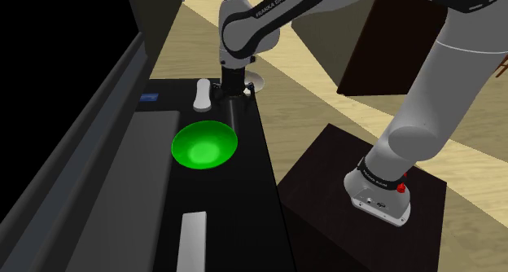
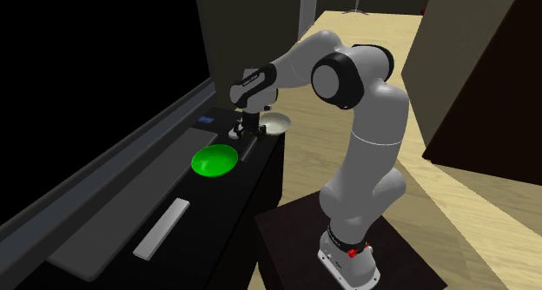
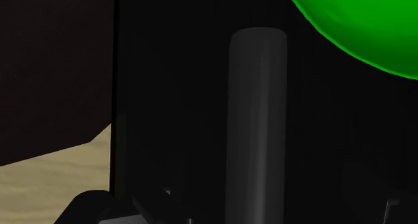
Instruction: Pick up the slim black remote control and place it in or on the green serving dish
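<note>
The slim dark remote [image 1: 235, 113] lies flat on the black tabletop [image 1: 260, 173], just beyond the green serving dish [image 1: 203, 145] toward the far end. My gripper [image 1: 232, 91] points straight down over the remote's far end, close to the surface. In the wrist view the remote [image 3: 258, 122] runs as a dark grey bar between my fingers, which stand well apart and do not touch it, with the green dish [image 3: 362, 21] beside its other end. The second exterior view shows the gripper [image 2: 247, 130] low over the remote [image 2: 250, 146], next to the dish [image 2: 214, 160].
A white remote [image 1: 202, 95] lies close beside the gripper, and a pale bowl [image 1: 252, 79] sits behind it. A small blue item [image 1: 148, 98] is at the far corner. A light grey remote [image 1: 192, 239] lies at the near end. A long grey panel [image 1: 122, 189] flanks the tabletop.
</note>
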Robot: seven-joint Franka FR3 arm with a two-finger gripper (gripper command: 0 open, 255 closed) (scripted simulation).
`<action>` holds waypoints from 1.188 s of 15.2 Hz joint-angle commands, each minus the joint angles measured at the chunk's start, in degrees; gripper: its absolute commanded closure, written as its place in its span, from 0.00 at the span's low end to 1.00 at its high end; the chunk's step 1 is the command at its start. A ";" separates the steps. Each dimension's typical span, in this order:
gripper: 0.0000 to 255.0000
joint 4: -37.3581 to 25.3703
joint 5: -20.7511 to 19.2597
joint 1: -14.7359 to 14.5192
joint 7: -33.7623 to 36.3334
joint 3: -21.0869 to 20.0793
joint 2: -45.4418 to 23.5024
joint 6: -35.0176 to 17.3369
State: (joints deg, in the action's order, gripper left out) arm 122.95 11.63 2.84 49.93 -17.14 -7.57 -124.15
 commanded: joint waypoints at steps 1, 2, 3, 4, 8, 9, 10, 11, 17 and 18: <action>0.00 0.38 -0.10 -0.18 0.41 -0.03 -1.09 -1.48; 0.00 0.73 -0.12 -0.28 0.44 -0.07 -1.48 -2.23; 0.00 1.07 -0.15 -0.38 0.48 -0.12 -1.89 -2.98; 0.00 1.39 -0.18 -0.48 0.51 -0.16 -2.30 -3.73; 0.00 1.88 -0.24 -0.64 0.57 -0.21 -2.98 -4.91; 0.00 1.88 -0.24 -0.64 0.57 -0.21 -2.98 -4.91; 0.00 1.88 -0.24 -0.64 0.57 -0.21 -2.98 -4.91; 0.00 1.88 -0.24 -0.64 0.57 -0.21 -2.98 -4.91; 1.00 1.81 -0.25 -0.65 0.59 -0.22 -3.01 -4.87; 1.00 1.83 -0.24 -0.66 0.61 -0.23 -2.98 -4.87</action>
State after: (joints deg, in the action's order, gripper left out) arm 124.59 11.31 2.31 50.58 -17.22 -10.05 -128.65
